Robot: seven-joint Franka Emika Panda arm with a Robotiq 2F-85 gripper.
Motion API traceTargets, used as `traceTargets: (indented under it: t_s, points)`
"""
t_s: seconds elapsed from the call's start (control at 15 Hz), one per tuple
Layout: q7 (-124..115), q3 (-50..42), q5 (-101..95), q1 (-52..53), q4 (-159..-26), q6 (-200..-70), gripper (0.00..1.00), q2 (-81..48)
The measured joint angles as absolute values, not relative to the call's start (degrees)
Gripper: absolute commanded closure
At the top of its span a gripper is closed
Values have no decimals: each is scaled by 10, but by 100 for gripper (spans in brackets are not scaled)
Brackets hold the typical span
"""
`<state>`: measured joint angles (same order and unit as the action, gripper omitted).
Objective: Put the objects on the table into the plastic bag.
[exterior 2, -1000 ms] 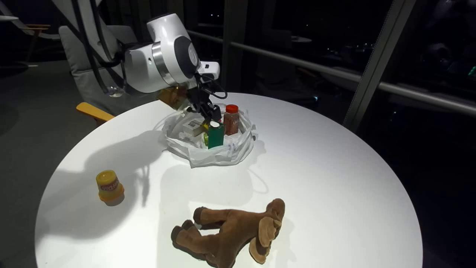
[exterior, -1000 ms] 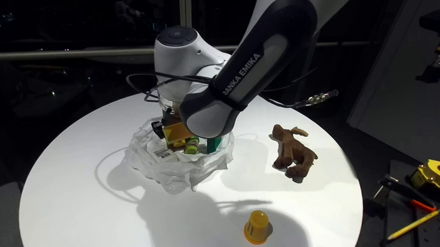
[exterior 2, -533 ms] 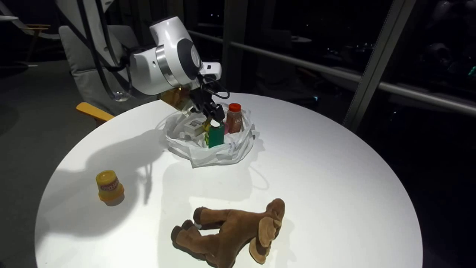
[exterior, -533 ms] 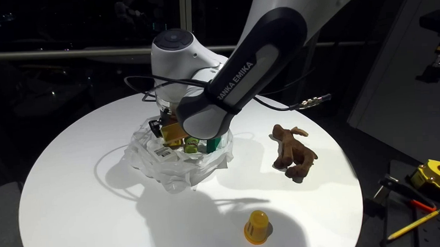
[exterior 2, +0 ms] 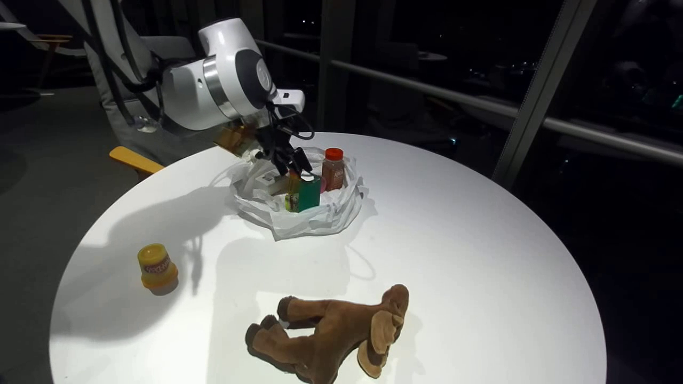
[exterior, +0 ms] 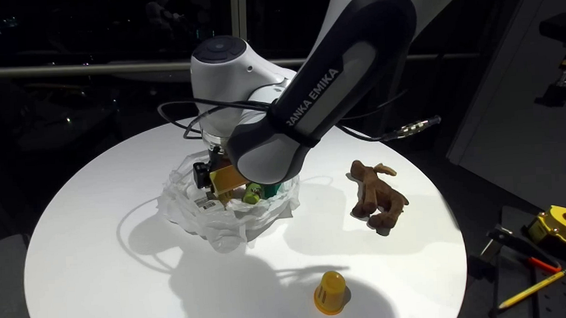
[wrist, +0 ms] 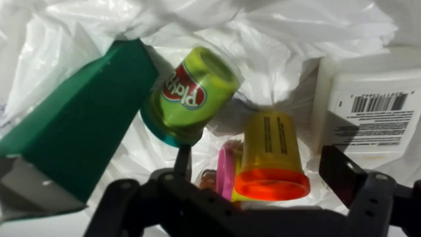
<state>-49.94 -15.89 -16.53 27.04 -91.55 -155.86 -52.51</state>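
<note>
The white plastic bag [exterior 2: 288, 226] lies spread open on the round white table [exterior 2: 469, 256]. My gripper [wrist: 258, 161] is inside its mouth, jaws wide apart. Between them, touching neither finger, is a yellow tub [wrist: 271, 141] with an orange-red lid. Also in the bag are a tilted green tub [wrist: 187, 95], a green box [wrist: 82, 108], a white container [wrist: 371, 112], a pink lid [wrist: 225, 171] and a red-capped bottle [exterior 2: 333, 175]. Outside it, a yellow-orange cup [exterior: 331, 293] and a brown plush animal [exterior: 377, 193] rest on the table in both exterior views.
The green tub sits against or close by one finger [wrist: 184, 161] of mine; the white container is beside the opposite one. A chair with a wooden armrest [exterior 2: 136, 160] stands behind the table edge. Yellow and red tools [exterior: 534, 289] lie off the table on a dark surface.
In an exterior view my gripper and wrist have shifted left over the bag after a small move to the right. The green tub has tipped and moved slightly. The cup and plush animal have stayed put.
</note>
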Motion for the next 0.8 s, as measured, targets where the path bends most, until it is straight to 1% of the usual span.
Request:
traceTargets:
  t_s: [0.47, 0.8]
  points:
    - [-573, -225, -211, 385, -1046, -1569, 0, -371]
    - [-630, -223, -238, 407, -1154, -1542, 0, -255]
